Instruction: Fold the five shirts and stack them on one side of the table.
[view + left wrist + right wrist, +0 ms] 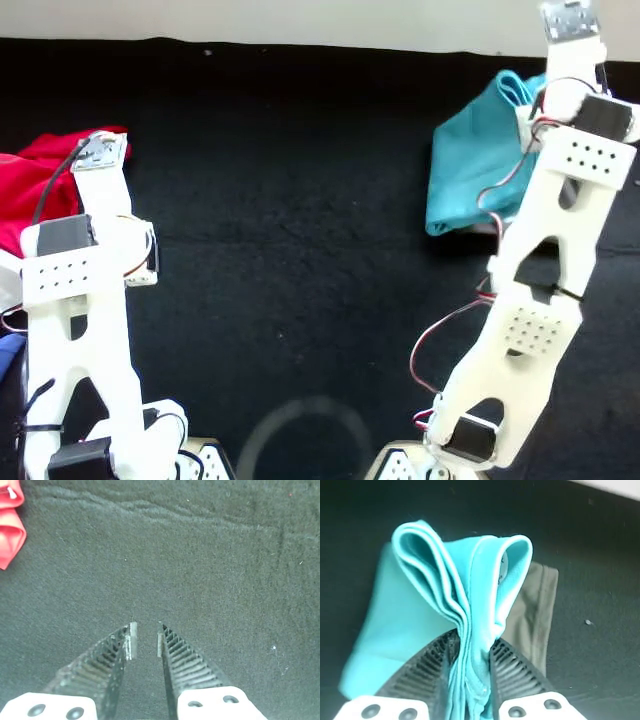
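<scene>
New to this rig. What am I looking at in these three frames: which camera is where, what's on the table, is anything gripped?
Two small white robot arms sit side by side at a table covered in black cloth. The high view is a fixed camera looking down over both. The other two pictures come from a camera on each arm's wrist, looking along its gripper. The left arm is beside a red shirt. The left gripper hangs over bare black cloth, jaws slightly apart, holding nothing. The right arm is toward the far side of the table, and the right gripper is shut on a bunched teal shirt. A dark grey cloth lies partly beneath the teal one.
</scene>
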